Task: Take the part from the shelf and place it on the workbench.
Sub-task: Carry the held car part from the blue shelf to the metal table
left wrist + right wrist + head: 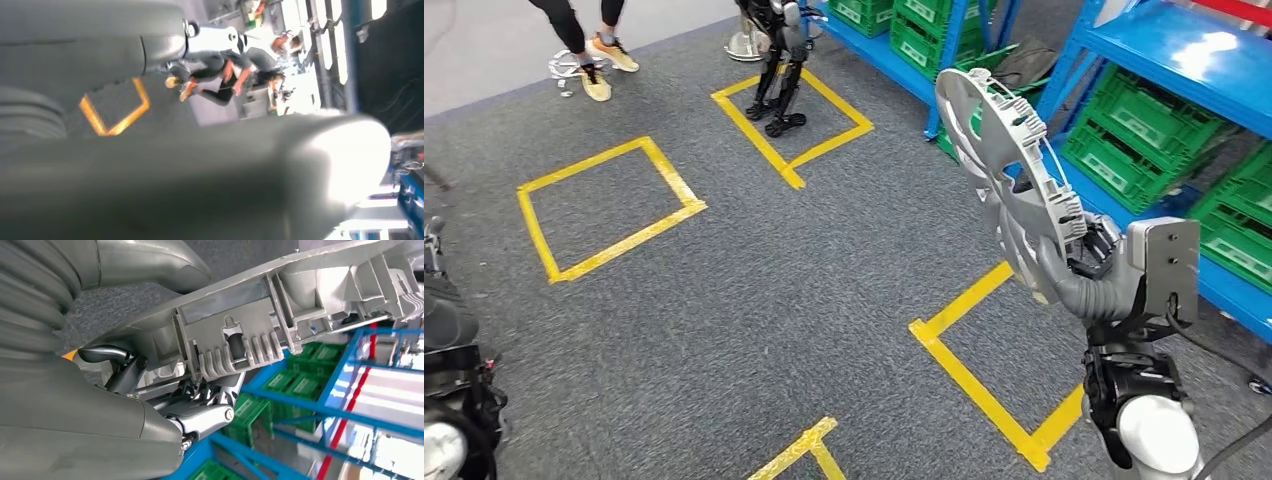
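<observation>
The part is a pale grey moulded plastic piece, broad and curved, with ribbed fins and a thin metal rod along its back. It stands on edge in the air, clamped at its lower end by the right hand, beside the blue steel shelf holding green slatted crates. Below lies dark speckled carpet marked with yellow tape squares. The left hand is a blurred grey mass; I cannot tell its state.

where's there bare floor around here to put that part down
Bare carpet lies inside the left taped square and across the middle towards the near taped corner. It is crowded by the shelf with its crates, and where another robot stands in the far square.
</observation>
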